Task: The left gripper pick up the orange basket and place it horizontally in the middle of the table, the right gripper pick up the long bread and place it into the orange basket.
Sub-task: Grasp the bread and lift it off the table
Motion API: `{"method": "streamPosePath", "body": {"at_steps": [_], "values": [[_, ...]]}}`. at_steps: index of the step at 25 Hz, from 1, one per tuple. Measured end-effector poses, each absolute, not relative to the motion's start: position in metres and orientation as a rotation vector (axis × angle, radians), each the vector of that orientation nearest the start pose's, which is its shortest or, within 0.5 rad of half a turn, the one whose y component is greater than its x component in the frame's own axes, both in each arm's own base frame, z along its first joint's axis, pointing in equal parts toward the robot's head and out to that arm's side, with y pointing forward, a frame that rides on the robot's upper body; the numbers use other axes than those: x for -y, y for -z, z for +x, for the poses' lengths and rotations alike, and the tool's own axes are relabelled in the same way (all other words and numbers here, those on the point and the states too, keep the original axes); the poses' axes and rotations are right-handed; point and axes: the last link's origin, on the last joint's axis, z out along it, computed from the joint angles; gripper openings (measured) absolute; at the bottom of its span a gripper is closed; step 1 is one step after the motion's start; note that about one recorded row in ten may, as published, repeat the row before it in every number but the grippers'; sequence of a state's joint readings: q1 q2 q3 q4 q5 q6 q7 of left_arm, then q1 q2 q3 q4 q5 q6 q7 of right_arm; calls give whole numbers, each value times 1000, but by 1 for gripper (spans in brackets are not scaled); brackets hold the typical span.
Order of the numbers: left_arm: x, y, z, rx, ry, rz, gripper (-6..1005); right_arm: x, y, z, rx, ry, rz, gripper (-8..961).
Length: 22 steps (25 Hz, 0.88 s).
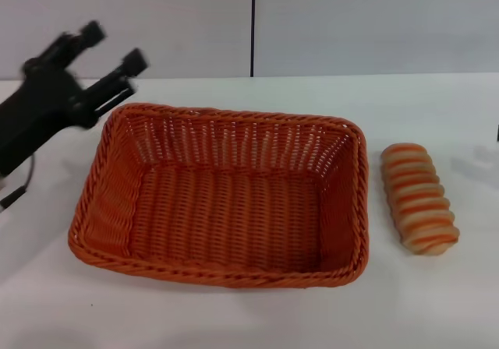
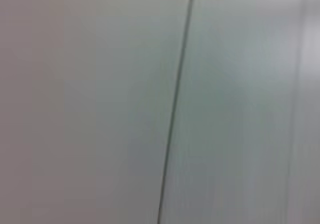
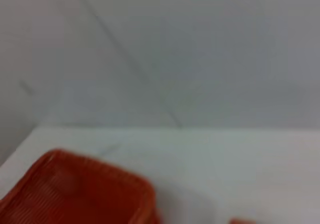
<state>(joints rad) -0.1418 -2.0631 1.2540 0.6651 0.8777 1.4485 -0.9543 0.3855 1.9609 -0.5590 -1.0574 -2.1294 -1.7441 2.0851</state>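
Note:
The orange basket (image 1: 234,276) lies lengthwise across the middle of the white table (image 1: 234,318), and it has nothing in it. To its right, apart from it, the long bread (image 1: 418,199) rests on the tabletop. My left gripper (image 1: 113,45) is open and holds nothing, raised off the basket's far left corner. Only a thin black tip of my right gripper (image 1: 497,133) shows at the right edge, beyond the bread. In the right wrist view a corner of the basket (image 3: 75,194) shows low down.
A pale grey wall (image 1: 351,22) with a dark vertical seam (image 1: 252,22) stands behind the table. The left wrist view shows only that wall and its seam (image 2: 175,109). Bare tabletop lies in front of the basket and around the bread.

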Motion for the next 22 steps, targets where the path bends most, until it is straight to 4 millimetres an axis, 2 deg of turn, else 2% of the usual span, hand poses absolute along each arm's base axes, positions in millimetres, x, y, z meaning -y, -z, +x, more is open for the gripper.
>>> {"method": "streamPosePath", "body": {"at_steps": [4, 5, 6, 9, 10, 11, 14, 15, 22], "values": [[-273, -29, -283, 401, 1218, -2060, 827, -310, -123, 296, -1398, -446, -2445, 635], [-265, -30, -292, 403, 1229, -2020, 827, -314, -122, 292, -1461, -376, -2460, 635], [-265, -30, -292, 403, 1229, -2020, 827, -314, -122, 292, -1461, -376, -2460, 634], [-256, -25, -304, 416, 1177, -1998, 827, -320, -116, 287, -1534, -229, -2495, 634], [-254, -22, -308, 429, 1163, -1988, 827, -323, -108, 283, -1577, -131, -2516, 634], [-254, -22, -308, 429, 1163, -1988, 827, -323, -108, 283, -1577, -131, -2516, 634], [-251, -19, -312, 439, 1145, -1980, 827, -325, -93, 276, -1604, 10, -2551, 633], [-250, -17, -314, 446, 1135, -1975, 827, -324, -82, 274, -1601, 115, -2567, 633], [-249, -16, -316, 460, 1131, -1966, 827, -325, -60, 268, -1585, 249, -2588, 632]]}}
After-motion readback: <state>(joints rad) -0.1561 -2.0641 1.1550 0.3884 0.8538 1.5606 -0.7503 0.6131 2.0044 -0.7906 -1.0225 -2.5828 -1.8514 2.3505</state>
